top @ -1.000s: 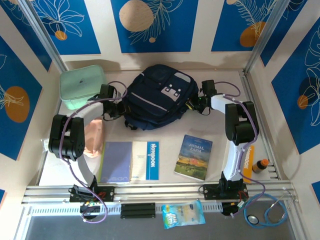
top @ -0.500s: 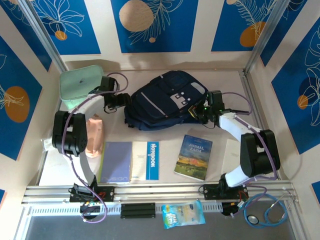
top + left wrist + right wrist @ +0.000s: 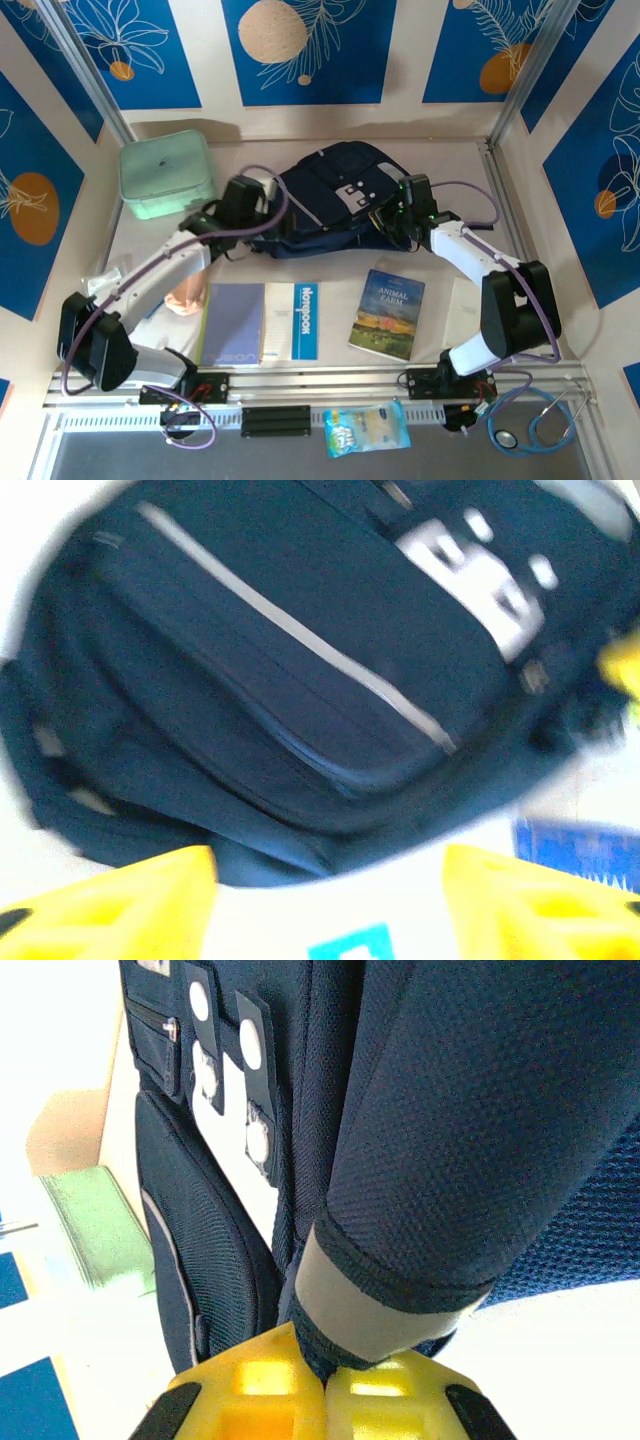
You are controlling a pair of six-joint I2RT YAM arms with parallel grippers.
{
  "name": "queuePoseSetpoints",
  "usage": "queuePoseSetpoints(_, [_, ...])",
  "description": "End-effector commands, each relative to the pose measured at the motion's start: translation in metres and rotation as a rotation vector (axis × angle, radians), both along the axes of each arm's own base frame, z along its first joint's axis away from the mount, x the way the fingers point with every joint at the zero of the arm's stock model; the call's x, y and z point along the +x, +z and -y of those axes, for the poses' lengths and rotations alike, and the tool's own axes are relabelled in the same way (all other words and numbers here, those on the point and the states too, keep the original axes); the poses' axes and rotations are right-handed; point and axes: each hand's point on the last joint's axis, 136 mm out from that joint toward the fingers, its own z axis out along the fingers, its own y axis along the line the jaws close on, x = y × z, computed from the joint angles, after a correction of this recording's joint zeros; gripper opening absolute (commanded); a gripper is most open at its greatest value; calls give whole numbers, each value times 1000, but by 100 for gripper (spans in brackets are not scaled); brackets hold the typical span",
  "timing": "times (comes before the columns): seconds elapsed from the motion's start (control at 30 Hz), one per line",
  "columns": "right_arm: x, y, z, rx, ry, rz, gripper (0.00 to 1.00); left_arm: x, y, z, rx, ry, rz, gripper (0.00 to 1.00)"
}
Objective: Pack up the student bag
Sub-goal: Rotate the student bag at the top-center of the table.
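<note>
Two arms flank the bag (image 3: 330, 195) lying crosswise at the far middle of the surface (image 3: 350, 268): my right jaws clamp its right end, while my left jaws, parted and empty, face its striped front.

Evenly, brightly lit from overhead, with soft shadows. Smeared by motion at the left wrist (streaking the student bag (image 3: 300, 680), washed white at the corners). Sharp at the right wrist, overexposed beyond the fabric.
</note>
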Motion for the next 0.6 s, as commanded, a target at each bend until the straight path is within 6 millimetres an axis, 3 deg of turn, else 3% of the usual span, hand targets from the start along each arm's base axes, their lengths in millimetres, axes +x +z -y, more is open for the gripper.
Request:
queuePoseSetpoints(0.0, [14,27,-11,49,13,62,0,-18,-23,33,-63,-67,-50,48])
queuePoseSetpoints(0.1, [12,28,-10,46,13,64,0,-18,-48,46,-64,-80,-101,40])
queuePoseSetpoints(0.23, [6,30,-8,45,17,63,0,1,-77,42,36,-37,-112,36])
queuePoseSetpoints(0.43, [-4,30,-6,50,21,57,0,46,-91,50,79,-16,-72,37])
queuePoseSetpoints(0.57, [-7,27,-9,54,30,50,0,81,-98,38,109,46,-41,37])
